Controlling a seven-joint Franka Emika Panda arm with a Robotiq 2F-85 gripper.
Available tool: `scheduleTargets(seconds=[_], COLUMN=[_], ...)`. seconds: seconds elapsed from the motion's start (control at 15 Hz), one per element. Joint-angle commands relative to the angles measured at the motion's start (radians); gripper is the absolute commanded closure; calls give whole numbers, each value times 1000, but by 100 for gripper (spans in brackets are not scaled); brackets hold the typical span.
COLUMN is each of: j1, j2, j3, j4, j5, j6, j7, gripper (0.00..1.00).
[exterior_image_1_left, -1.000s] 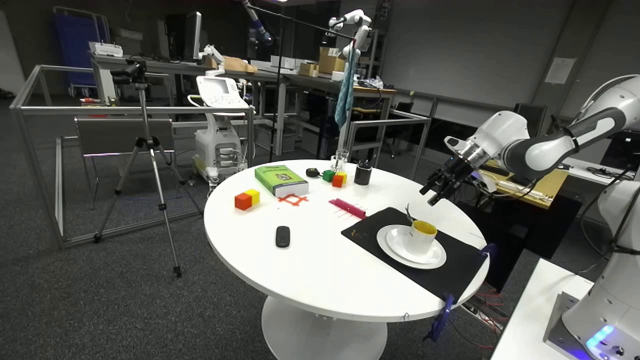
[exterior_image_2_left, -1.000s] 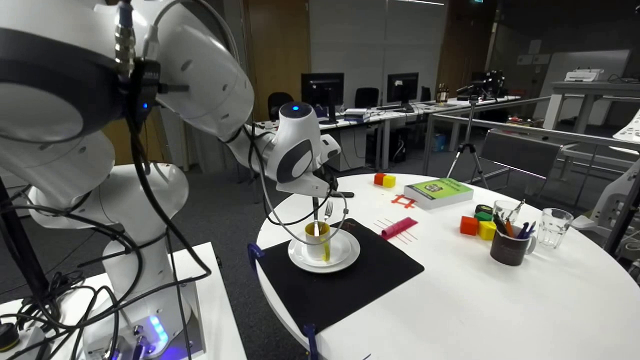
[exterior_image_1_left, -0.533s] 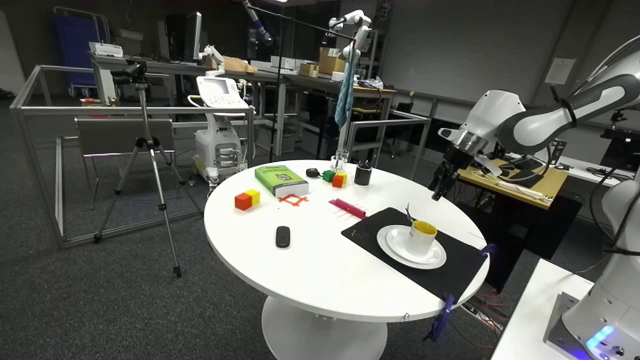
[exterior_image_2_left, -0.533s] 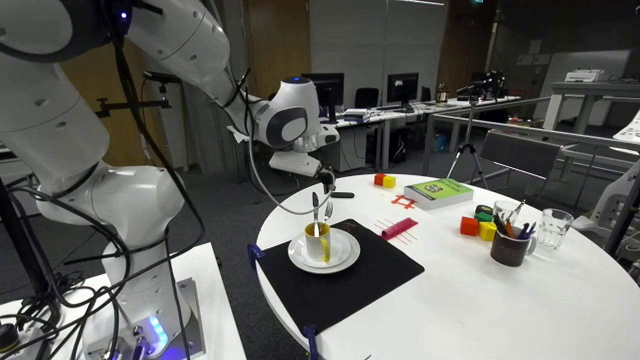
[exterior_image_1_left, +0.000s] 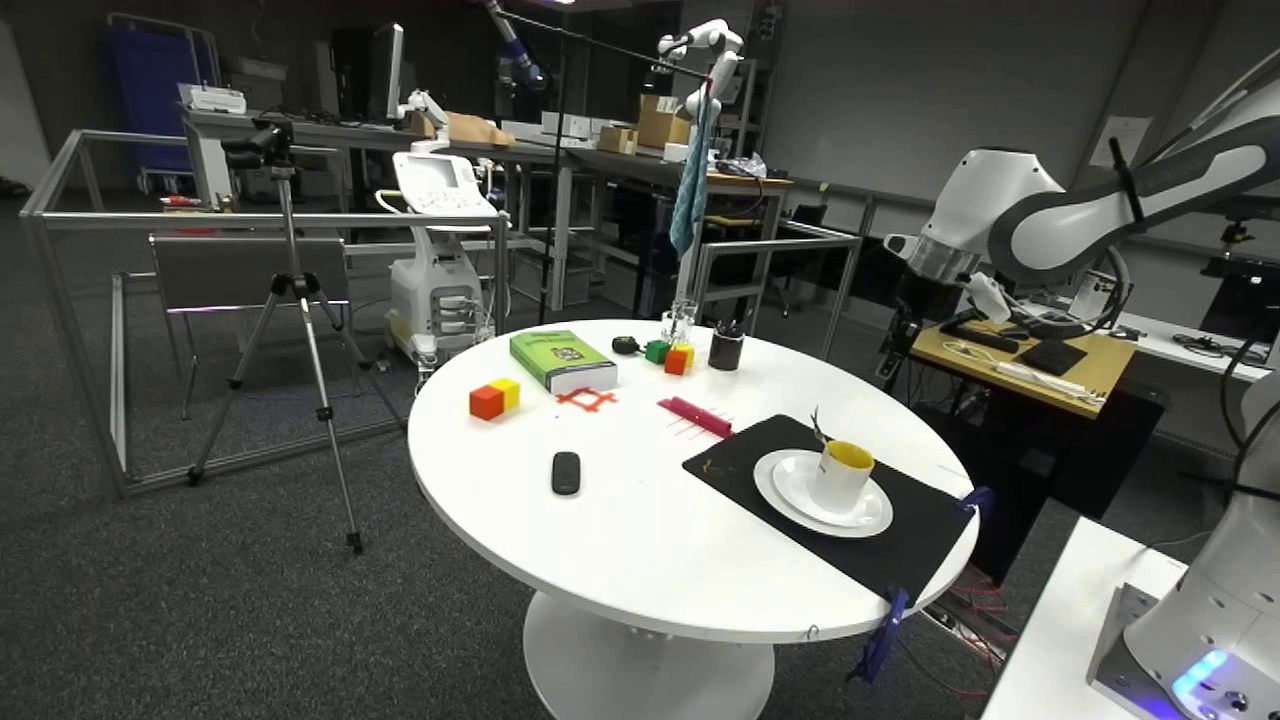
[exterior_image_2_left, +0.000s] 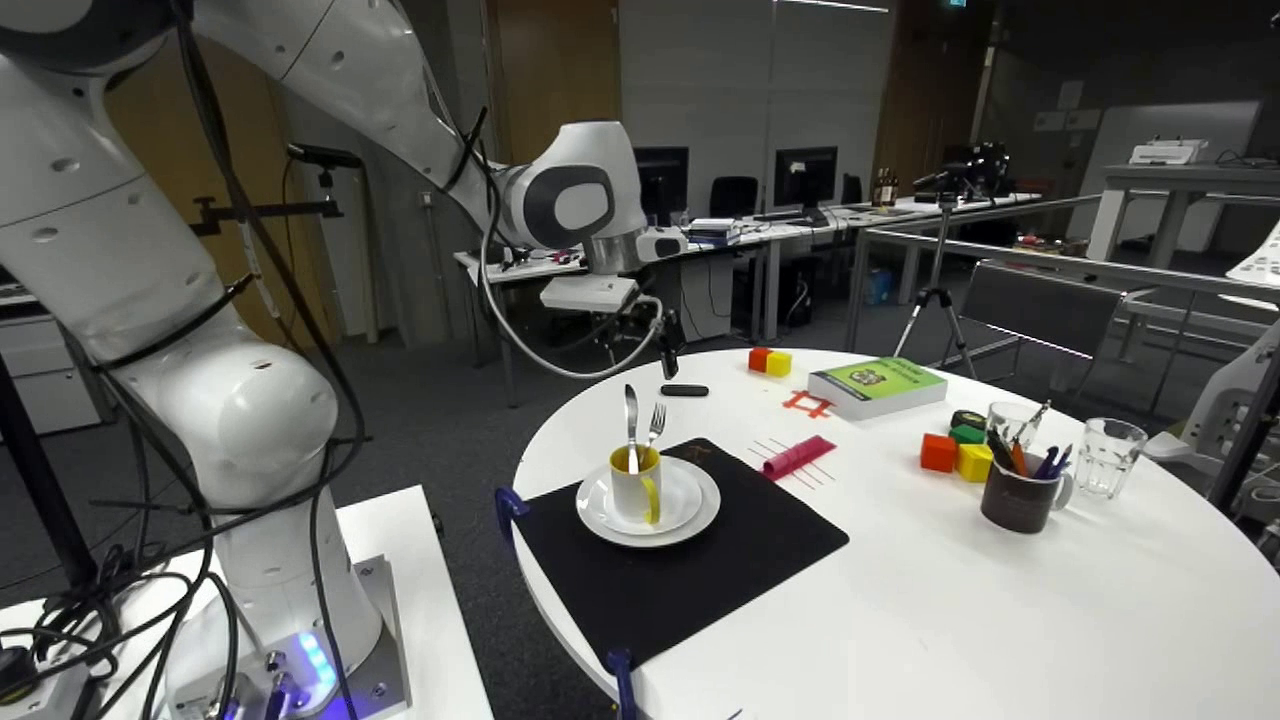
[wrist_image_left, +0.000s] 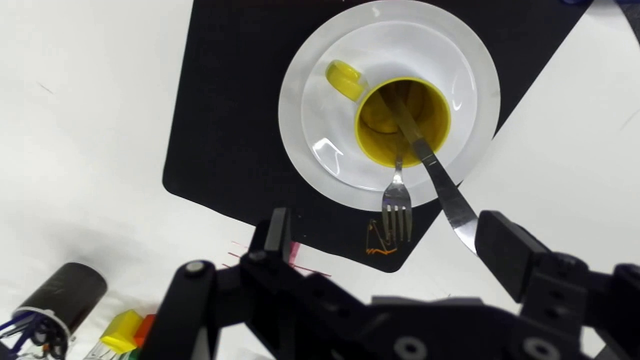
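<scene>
Yellow-lined, the cup stood on stacked plates in an exterior view, which concealed its handle; the wrist view exposed it. The tool was empty, spread wide.

Holds the gripper pointing downward, with fingers spread wide apart in the wrist view. In an exterior view, carries the white wrist just above the gripper and slopes the forearm down toward it from higher up and behind. Rests the base well behind and below the gripper, glowing blue.
</scene>
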Motion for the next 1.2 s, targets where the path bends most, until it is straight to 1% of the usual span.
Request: scheduleTargets(seconds=[0.0,0.07,0.2,1.13], j1=[-183,-220,-246,-247], j2=[12,9,8,14], j3=[173,204,234,242], j4=[1,1,-3,-3], j5=[76,83,92,93], j6=[3,1,0,-1], j7=[-45,-47,-48,-47], gripper=[0,0,0,0])
